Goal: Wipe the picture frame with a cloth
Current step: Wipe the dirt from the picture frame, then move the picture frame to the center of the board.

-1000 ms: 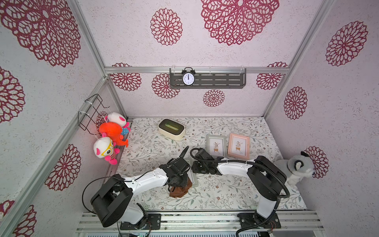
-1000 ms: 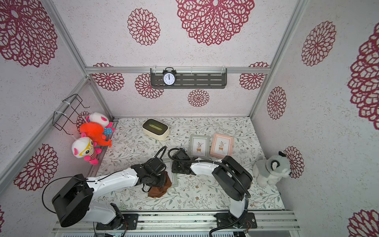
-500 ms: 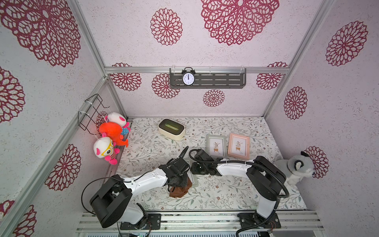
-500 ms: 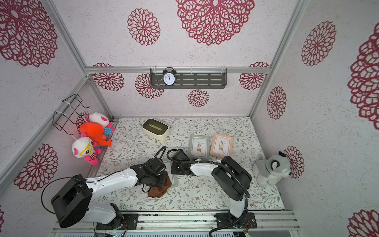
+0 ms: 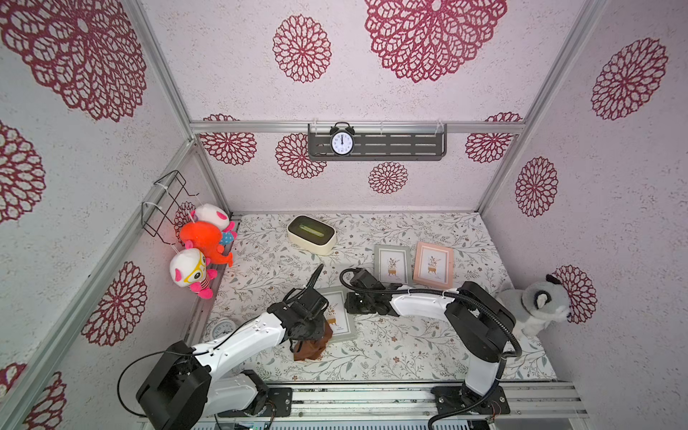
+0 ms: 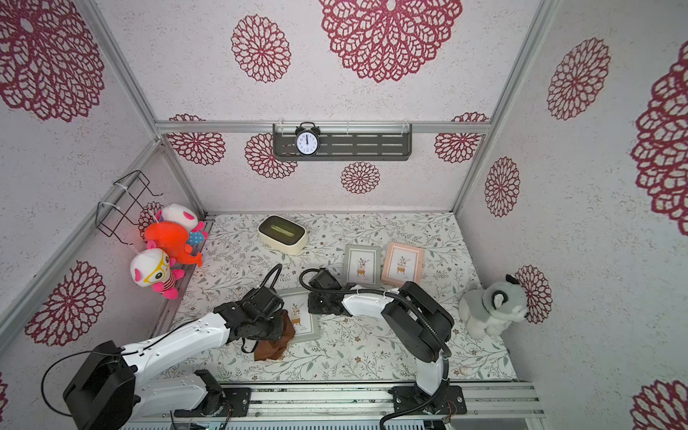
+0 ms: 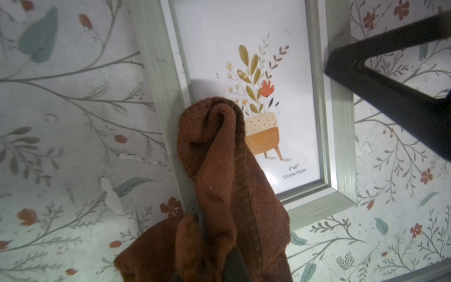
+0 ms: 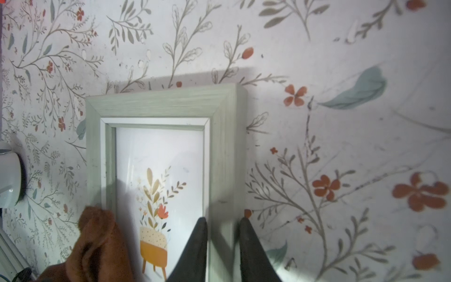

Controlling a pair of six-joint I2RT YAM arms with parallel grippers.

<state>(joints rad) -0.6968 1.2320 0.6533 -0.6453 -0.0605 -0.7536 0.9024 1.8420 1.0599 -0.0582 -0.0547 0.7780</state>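
Over the last second, the right gripper [image 8: 223,221] has stayed at the sage-green picture frame [image 8: 158,107] and drawn its jaws from a wider gape to a narrow straddle of one long rail, one finger on the inner edge by the glass, the other on the outer edge. They appear to touch both sides, so the frame looks pinned for wiping. The left gripper [image 5: 311,329] has shifted; its jaws are clamped on the rust-brown cloth [image 7: 219,171], which hangs in a bunch over the frame's opposite rail and onto the glass beside the printed plant pot, its tail trailing onto the table [image 5: 409,353]. The frame lies flat near the front middle of the table, apart from the grey frame [image 5: 392,260] and the pink frame [image 5: 433,264] behind. The left jaws are buried in fabric, the cloth hides one frame corner, and whether it actually presses on the glass cannot be told.
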